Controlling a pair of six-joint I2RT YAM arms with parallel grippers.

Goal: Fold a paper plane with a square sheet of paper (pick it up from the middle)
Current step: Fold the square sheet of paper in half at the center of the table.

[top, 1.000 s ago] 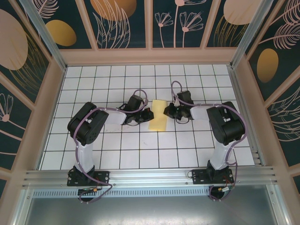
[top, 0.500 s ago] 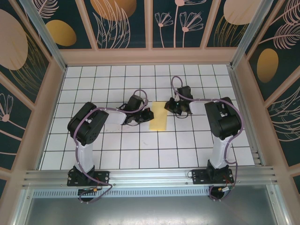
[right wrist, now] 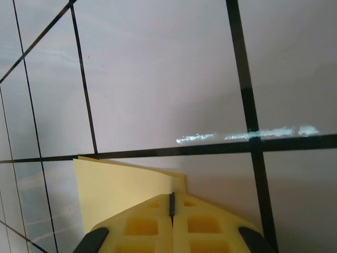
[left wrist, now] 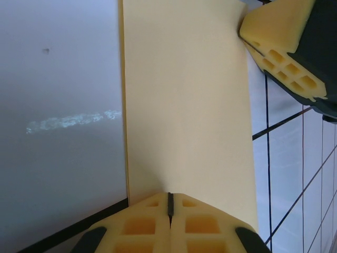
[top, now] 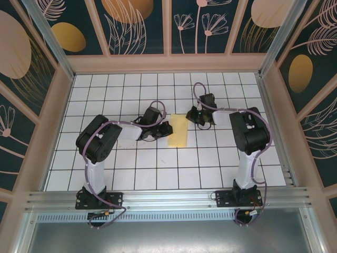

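Here the paper (top: 178, 132) lay flat on the table (top: 131, 168), folded into a narrow strip with its long side running away from the arm bases. It sat between the two grippers. The left gripper (top: 168, 129) had its jaws pressed together with no gap. Its fingers (left wrist: 147, 224) were down on the middle of the strip's left edge. The right gripper (top: 191, 116) was closed just as tight, its tips at the far right corner. Whether either one pinched the sheet could not be told.

Yellow sheet of paper (top: 178, 132), folded narrow, flat on table
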